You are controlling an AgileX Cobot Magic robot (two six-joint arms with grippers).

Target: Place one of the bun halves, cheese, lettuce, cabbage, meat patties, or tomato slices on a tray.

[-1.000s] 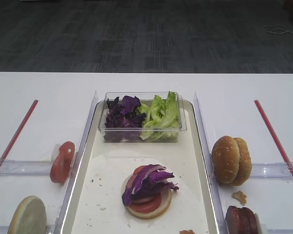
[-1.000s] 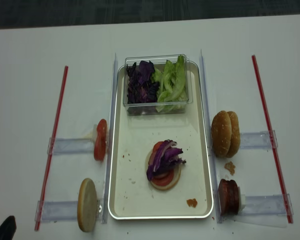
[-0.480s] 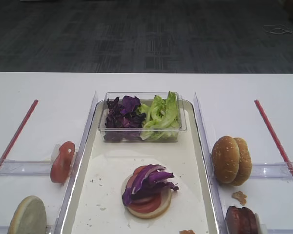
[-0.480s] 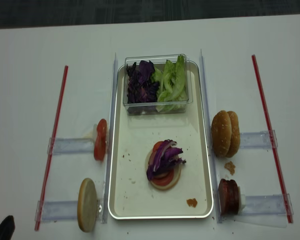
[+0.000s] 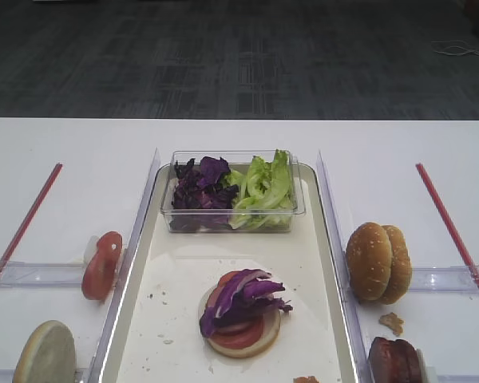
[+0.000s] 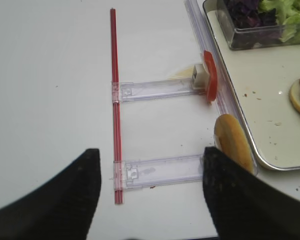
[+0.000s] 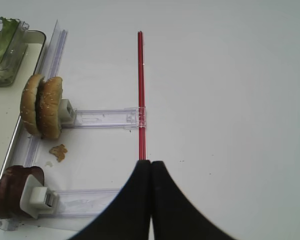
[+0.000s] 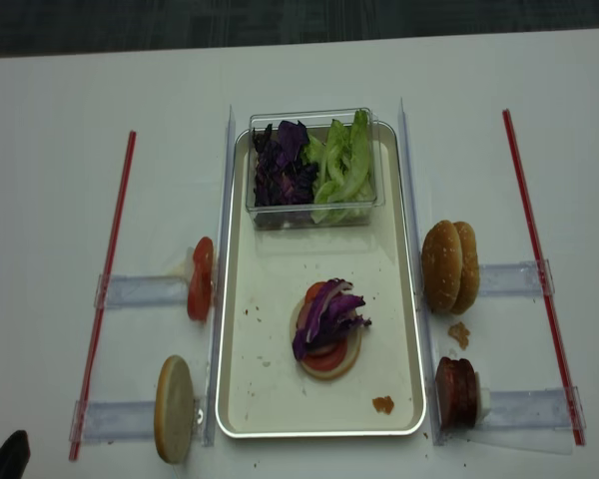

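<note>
Exterior high: I log the tray (image 5: 315,263) centre, cabbage (image 5: 243,297) stacked on a tomato slice and bun half at 6 o'clock, clear box (image 5: 231,191) at 12.
Right wrist: my right gripper (image 7: 150,172) is clenched, empty; bun halves (image 7: 41,106) at 10 o'clock.
Left wrist: my left gripper (image 6: 150,192) is released, holding nothing; tomato slice (image 6: 210,76) at 1 o'clock.

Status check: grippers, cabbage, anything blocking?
Left gripper open, empty. Right gripper shut, empty. Cabbage sits on stack in tray. Nothing in the way.
</note>
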